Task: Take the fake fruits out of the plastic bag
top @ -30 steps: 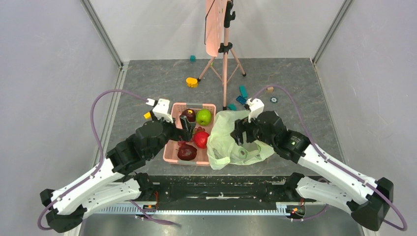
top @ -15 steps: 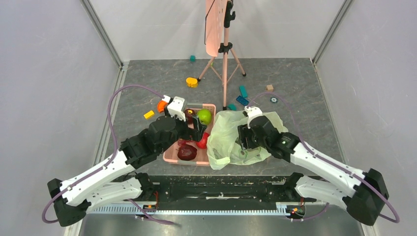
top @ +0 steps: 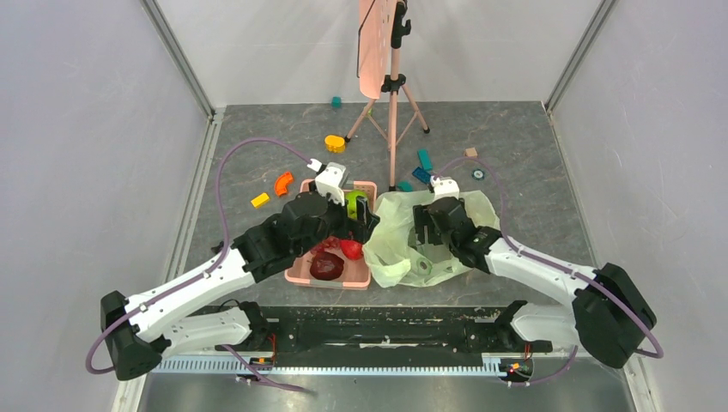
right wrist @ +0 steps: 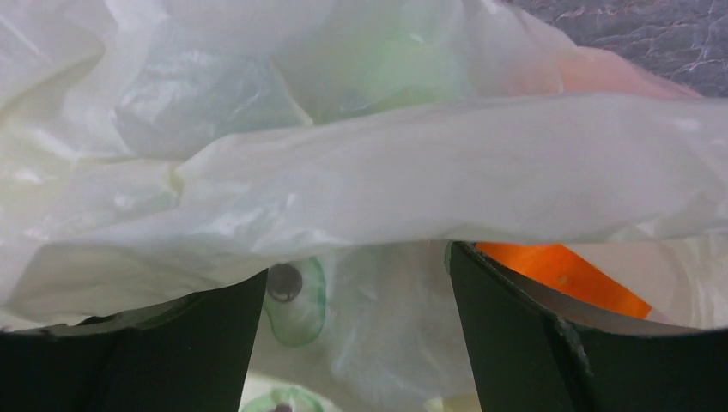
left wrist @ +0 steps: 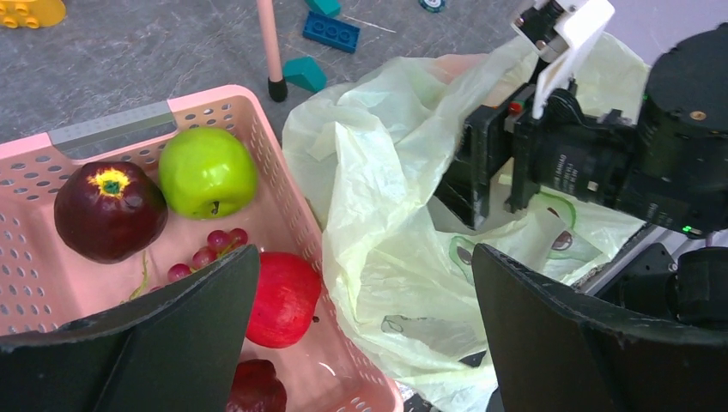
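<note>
The pale-green plastic bag (top: pixel 395 257) lies crumpled to the right of the pink basket (top: pixel 296 273). The green apple (left wrist: pixel 208 172) and the red apple (left wrist: pixel 282 298) lie in the basket. My left gripper (left wrist: pixel 360 257) is open and empty, over the basket's right wall and the bag's left edge (left wrist: pixel 378 215). My right gripper (right wrist: pixel 356 266) is open, pushed into the bag's folds (right wrist: pixel 343 172). An orange fruit (right wrist: pixel 558 266) shows just right of its right finger. A green shape (right wrist: pixel 403 69) shows dimly through the film. The other fruits are hidden.
Two dark maroon fruits (left wrist: pixel 110 210) (top: pixel 326 266) and a grape bunch (left wrist: pixel 206 253) share the basket. A pink tripod stand (top: pixel 392 86) is behind. Toy blocks lie around: yellow (top: pixel 335 143), orange (top: pixel 282 183), blue (top: pixel 421 174).
My left arm has swung right, from over the basket's left side to its right wall by the bag. My right gripper has moved down, deeper into the bag.
</note>
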`<state>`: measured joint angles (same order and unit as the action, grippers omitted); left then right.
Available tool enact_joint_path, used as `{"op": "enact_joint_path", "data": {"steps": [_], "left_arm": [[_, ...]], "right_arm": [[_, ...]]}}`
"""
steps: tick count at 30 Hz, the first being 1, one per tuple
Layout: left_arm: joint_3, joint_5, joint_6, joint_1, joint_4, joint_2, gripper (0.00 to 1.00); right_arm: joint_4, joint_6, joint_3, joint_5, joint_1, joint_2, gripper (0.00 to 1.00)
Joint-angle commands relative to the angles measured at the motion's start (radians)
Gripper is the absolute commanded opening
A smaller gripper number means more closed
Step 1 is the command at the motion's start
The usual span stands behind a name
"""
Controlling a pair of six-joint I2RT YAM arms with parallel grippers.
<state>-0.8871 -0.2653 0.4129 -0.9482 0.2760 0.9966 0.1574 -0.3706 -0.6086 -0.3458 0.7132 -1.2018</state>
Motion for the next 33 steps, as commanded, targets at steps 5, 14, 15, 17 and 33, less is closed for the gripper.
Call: {"op": "enact_joint_path", "data": {"steps": [5,14,15,17,33], "left_arm": [[-0.003,0.009,-0.005,0.006,-0.060,-0.046,1.00],[0.023,0.006,0.001,0.012,-0.058,-0.071,1.00],[0.023,0.007,0.001,0.011,-0.060,-0.072,1.00],[0.026,0.007,0.001,0.013,-0.060,-0.073,1.00],[0.049,0.007,-0.002,0.023,-0.059,-0.092,1.00]], "right_arm": [[-0.200,0.015,-0.044,-0.047,-0.044,-0.112,0.91],[-0.268,0.034,-0.067,-0.021,-0.053,-0.157,0.98],[-0.268,0.036,-0.071,-0.025,-0.051,-0.158,0.98],[-0.269,0.039,-0.081,-0.032,-0.052,-0.159,0.98],[-0.226,0.084,-0.245,-0.089,-0.069,-0.333,0.98]]}}
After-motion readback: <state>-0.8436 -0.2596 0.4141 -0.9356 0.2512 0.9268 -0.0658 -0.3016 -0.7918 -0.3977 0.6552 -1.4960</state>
